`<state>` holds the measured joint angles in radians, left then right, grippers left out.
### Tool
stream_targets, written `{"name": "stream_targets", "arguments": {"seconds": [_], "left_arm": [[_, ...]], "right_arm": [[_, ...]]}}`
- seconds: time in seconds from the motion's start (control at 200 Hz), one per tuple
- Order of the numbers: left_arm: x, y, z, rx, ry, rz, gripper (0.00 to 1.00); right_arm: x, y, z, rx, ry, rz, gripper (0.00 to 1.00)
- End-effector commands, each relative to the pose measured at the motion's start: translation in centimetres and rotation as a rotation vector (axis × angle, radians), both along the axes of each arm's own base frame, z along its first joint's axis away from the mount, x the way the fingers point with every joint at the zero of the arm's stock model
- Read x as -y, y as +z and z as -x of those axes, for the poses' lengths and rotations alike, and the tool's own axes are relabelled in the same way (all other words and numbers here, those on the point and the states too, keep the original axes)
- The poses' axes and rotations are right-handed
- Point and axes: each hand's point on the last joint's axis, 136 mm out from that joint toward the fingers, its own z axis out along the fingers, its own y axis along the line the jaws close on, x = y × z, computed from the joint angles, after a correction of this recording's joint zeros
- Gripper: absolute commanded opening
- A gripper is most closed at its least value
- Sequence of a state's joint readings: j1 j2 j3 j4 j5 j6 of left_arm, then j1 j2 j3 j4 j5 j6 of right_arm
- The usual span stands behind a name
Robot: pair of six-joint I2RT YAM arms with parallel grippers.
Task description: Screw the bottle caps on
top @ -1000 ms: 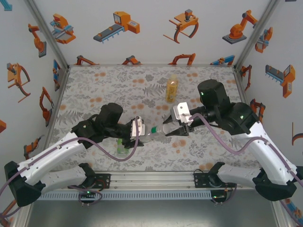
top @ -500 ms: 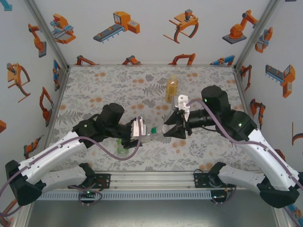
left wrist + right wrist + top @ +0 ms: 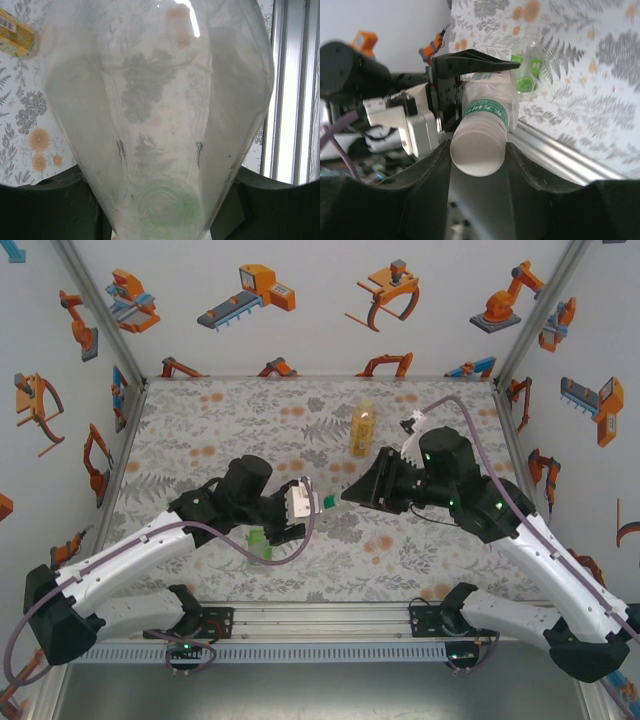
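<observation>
**Change of state**

The left gripper [image 3: 305, 507] is clamping the clear bottle [image 3: 323, 503] by its body. It is holding the bottle tilted above the table [image 3: 200, 430], neck pointing toward the right arm. Compared with one second ago, this gripper is sitting slightly further right and further from the near edge, so the two wrists are standing closer together.

The whitish cap [image 3: 477, 152] is sitting on the bottle neck, just past the green label band. It is pinched between both fingers of the right gripper [image 3: 350, 494]. Over the last second the right wrist has been rolling about the bottle axis, and its white camera mount is now riding on the far side of the wrist. Judgement: the cap is being turned down the thread. Full seating cannot be confirmed, because the cap is hiding the thread.

**Clearances**

- The green-tinted bottle [image 3: 258, 540] is resting on the table directly below the left wrist. Lowering the clear bottle is likely to strike it.
- The front rail [image 3: 320, 618] is lying close behind both forearms, so room toward the near edge is limited.
- The amber bottle [image 3: 362, 428] is standing upright just beyond the right gripper, apart from it. Further wrist roll is sweeping the cable toward that side.
- The table's far left is offering open room.
</observation>
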<state>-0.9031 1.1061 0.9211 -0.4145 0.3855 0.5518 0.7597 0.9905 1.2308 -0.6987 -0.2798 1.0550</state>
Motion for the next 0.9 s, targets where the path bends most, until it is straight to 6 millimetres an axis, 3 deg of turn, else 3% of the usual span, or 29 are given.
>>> {"name": "stream_targets", "arguments": {"seconds": [0.0,0.1,0.26,0.31,0.411,0.496,0.721,0.896], "left_arm": [[3.1,6.8,0.0,0.134,-0.093,0.229,0.00],[3.3,6.7,0.1,0.134,-0.102,0.230,0.00],[3.1,6.2,0.3,0.130,-0.122,0.205,0.00],[3.0,6.0,0.6,0.129,-0.134,0.196,0.00],[2.8,5.5,0.8,0.111,-0.136,0.180,0.00],[2.6,5.3,1.0,0.105,-0.135,0.179,0.00],[2.0,5.3,1.7,0.086,-0.141,0.173,0.00],[1.7,5.2,2.3,0.061,-0.155,0.166,0.00]], "right_arm": [[0.1,-3.8,0.9,-0.336,-0.151,-0.022,0.00],[0.1,-3.2,0.7,-0.320,-0.154,-0.020,0.00],[0.4,-1.7,-0.1,-0.217,-0.134,0.020,0.18],[0.5,-1.0,-0.3,-0.150,-0.098,0.043,0.27],[0.4,1.3,-0.5,0.005,-0.014,0.068,0.58],[0.7,3.3,-0.7,0.137,0.038,0.101,0.70],[1.7,6.8,-0.4,0.544,0.215,0.248,0.72],[0.2,8.8,3.3,0.917,0.569,0.264,0.68]]}}
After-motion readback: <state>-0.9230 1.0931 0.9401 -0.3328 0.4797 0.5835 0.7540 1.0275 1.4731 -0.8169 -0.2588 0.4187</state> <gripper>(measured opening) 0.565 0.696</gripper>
